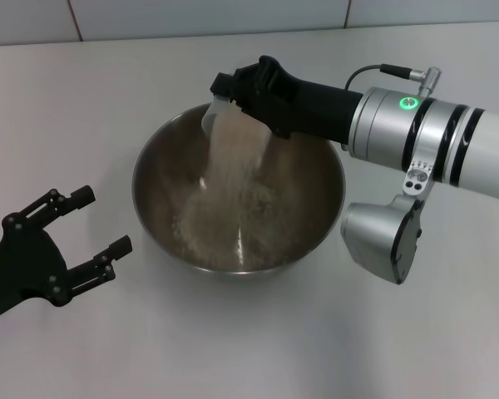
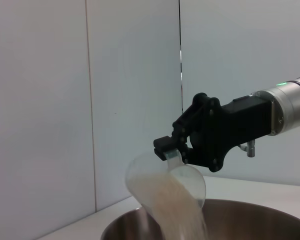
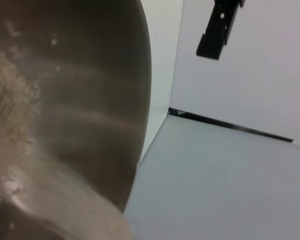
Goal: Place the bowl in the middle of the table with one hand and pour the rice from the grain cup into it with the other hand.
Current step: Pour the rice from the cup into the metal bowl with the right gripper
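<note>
A stainless-steel bowl (image 1: pixel 183 154) sits at the centre of the head view on the white table (image 1: pixel 258 341). Above its upper rim, the right gripper (image 1: pixel 233 98) is clamped on the clear grain cup (image 1: pixel 216 112), tipped mouth-down, and a pale stream of rice (image 1: pixel 231 158) falls into the bowl, where grains pile on the bottom. At lower left of the frame, the left gripper (image 1: pixel 100 224) hovers just beside the bowl, fingers spread apart and holding nothing.
</note>
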You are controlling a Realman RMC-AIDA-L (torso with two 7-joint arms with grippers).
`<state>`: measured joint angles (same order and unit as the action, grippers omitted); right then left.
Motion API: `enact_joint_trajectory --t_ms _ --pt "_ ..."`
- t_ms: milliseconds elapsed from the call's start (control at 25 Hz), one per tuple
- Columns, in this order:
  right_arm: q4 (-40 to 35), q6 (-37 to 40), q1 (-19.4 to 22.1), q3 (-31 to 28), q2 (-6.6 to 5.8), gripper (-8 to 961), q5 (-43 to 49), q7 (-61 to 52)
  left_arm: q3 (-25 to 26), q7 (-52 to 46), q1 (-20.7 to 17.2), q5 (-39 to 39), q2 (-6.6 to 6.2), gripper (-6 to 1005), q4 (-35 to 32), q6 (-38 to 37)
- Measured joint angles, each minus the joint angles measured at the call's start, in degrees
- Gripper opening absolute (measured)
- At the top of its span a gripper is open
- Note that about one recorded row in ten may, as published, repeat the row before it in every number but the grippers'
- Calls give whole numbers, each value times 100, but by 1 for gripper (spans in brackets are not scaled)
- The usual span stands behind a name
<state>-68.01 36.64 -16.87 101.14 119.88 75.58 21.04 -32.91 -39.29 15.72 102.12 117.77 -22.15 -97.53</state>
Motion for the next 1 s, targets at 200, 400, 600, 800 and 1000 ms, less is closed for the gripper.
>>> enact_joint_trajectory --t_ms 200,400,600,800,1000 --pt "-35 -120 10 170 0 36 -5 398 54 0 2 -3 0 810 0 0" --pt "-180 -227 75 370 0 37 -21 750 65 0 2 -8 -13 810 0 -1" --pt "-332 -371 188 557 0 38 -53 1187 66 -8 18 -9 -28 810 0 -2" --pt "-350 -477 299 737 0 39 -622 2178 66 -25 34 -9 -37 810 0 -3" --pt "-321 -535 386 845 0 40 -1241 2989 65 -45 54 -9 -43 810 0 -8"
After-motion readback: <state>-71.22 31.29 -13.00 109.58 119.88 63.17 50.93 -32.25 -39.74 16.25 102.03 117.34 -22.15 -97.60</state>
